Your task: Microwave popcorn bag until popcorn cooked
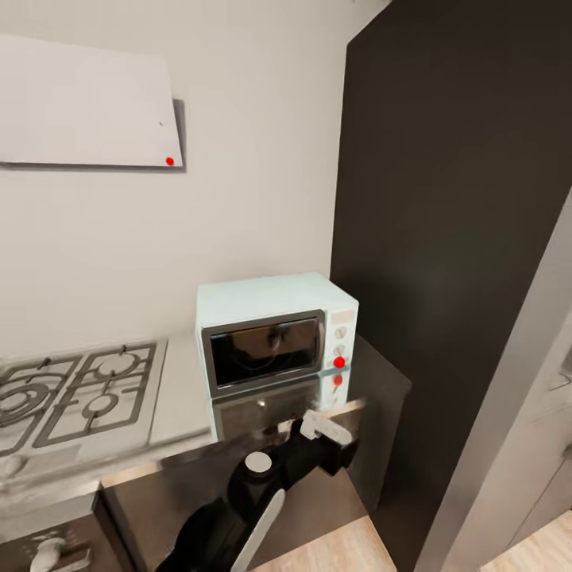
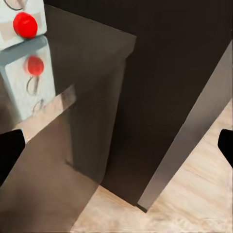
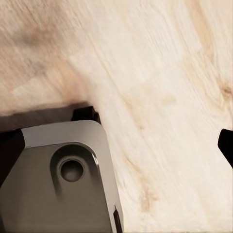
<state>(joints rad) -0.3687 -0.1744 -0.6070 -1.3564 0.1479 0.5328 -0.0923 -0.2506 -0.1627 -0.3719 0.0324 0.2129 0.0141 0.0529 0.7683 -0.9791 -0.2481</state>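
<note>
microwave (image 1: 274,338) door closed, far on countertop (image 1: 183,397) | red dot (image 1: 339,362) | no readable writing | left gripper (image 2: 116,141) released | right gripper (image 3: 116,145) released

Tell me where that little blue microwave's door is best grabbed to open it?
Probably the pale upright strip along the microwave door's right edge, beside the control panel: it looks like a handle. Come straight from the front, since the shut door faces the robot and the fridge's dark side crowds its right. The hinge side is unclear.
</note>
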